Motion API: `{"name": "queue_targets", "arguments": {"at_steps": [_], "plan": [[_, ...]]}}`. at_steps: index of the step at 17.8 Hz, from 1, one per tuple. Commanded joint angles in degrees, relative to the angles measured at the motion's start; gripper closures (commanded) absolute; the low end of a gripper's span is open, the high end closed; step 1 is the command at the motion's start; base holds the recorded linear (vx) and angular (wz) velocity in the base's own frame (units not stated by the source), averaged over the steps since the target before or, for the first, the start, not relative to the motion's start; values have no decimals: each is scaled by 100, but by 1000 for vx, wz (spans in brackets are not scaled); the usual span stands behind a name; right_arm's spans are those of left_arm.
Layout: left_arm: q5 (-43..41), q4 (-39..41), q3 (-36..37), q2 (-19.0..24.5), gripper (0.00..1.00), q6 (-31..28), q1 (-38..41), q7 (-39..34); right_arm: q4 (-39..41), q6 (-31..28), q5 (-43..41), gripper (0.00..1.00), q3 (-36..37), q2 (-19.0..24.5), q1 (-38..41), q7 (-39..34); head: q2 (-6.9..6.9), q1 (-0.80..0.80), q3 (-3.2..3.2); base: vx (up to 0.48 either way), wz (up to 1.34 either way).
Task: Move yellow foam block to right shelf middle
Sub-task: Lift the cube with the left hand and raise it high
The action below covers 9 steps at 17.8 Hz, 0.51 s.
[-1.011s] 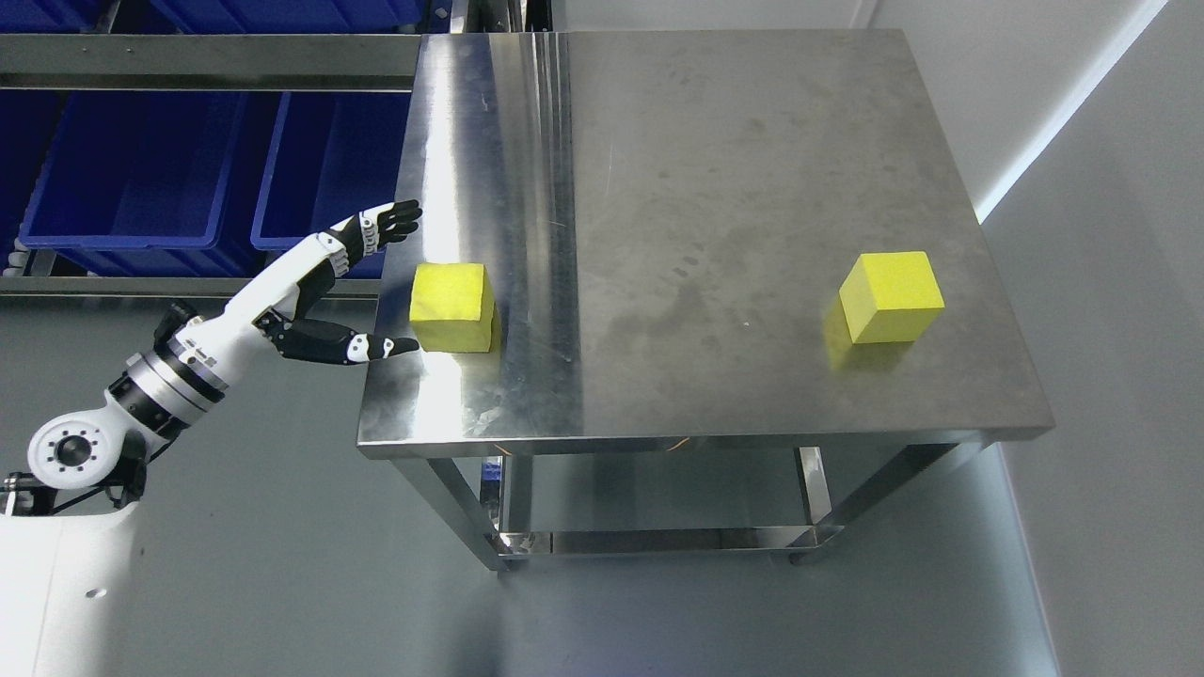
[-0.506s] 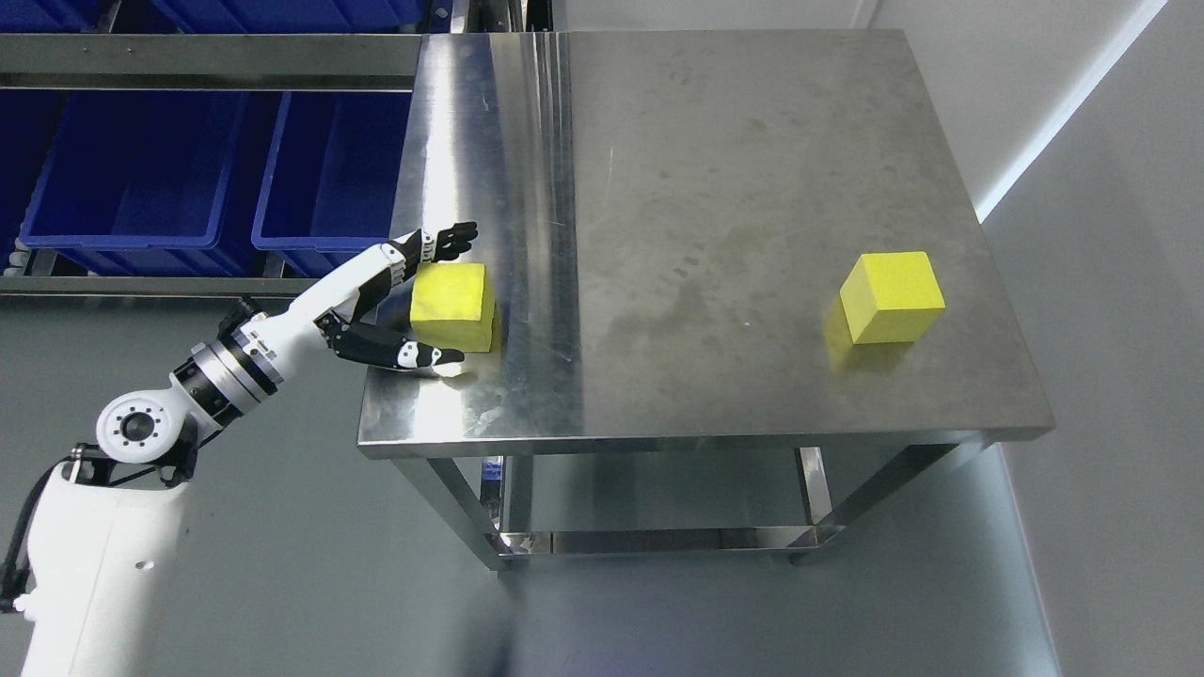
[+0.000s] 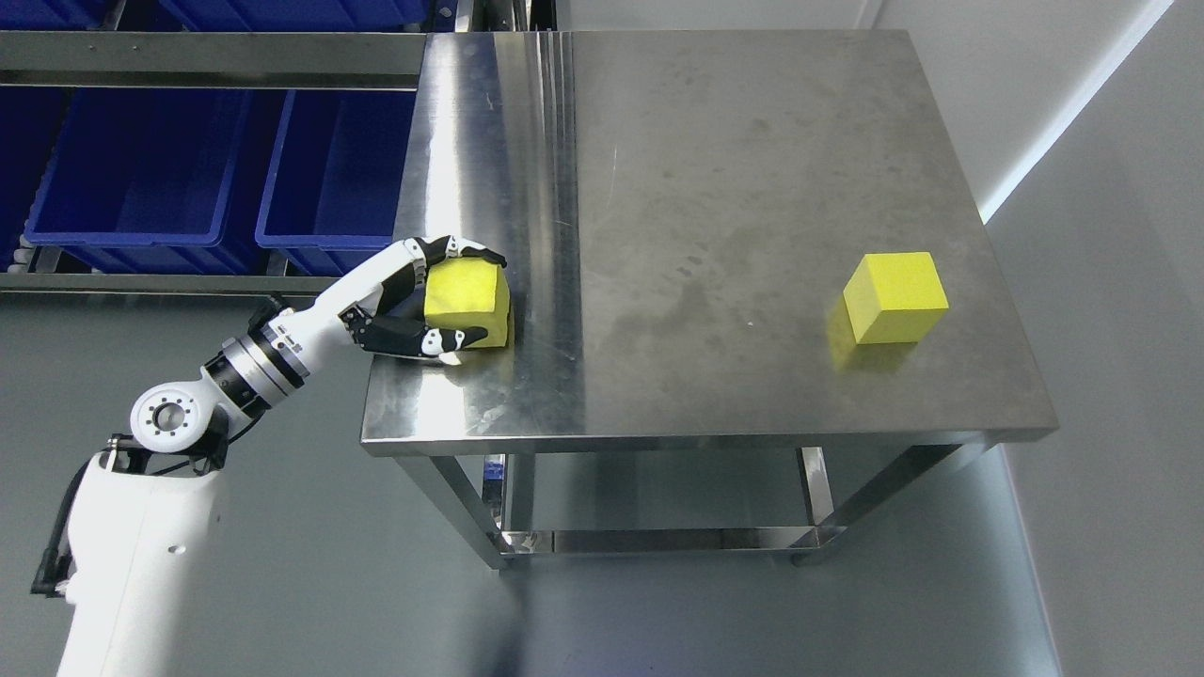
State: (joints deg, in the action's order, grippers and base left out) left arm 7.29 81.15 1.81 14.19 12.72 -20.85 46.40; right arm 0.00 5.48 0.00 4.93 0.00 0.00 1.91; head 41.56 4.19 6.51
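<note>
Grasp step: left hand (image 3: 442,306) wraps yellow foam block (image 3: 467,293) at table (image 3: 734,188) 9 o'clock edge, fingers curled around it; next needs lift, carry to shelf.

White arm casing, a ribbed black-and-silver wrist, and a black-fingered robot hand (image 3: 435,303) with white knuckles.

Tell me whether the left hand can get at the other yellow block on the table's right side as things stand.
Probably not: the left hand is wrapped around the near block, and the far block sits across the bare table.
</note>
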Motion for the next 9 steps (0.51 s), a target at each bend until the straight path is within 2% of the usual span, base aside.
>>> {"name": "queue_targets", "arguments": {"at_steps": [1,3,4,6,9], "plan": [[648,-91,-1305,-1319,60,247,-839,-244,100,-4,18,0,-1,-100,9,2,0,0,0,-5,12],[1614,-91,-1254,-1319,60,406,-1052,-1250,100,-4,18,0,7,-100,9,2,0,0,0,-3,30],[1879,-91,-1184,-1319,59,459,-1105,-2039,100,-4,18,0,-1,-100,9,2,0,0,0,-15,124],[1891,-91,-913,-1319,56,652,-1089,-2878,100,-4,18,0,8,-100,9,2,0,0,0,-50,289],[1864,-38,-403,-1319,55,539,-931,-3968,100,-4,18,0,-1,-100,9,2,0,0,0,-77,566]]}}
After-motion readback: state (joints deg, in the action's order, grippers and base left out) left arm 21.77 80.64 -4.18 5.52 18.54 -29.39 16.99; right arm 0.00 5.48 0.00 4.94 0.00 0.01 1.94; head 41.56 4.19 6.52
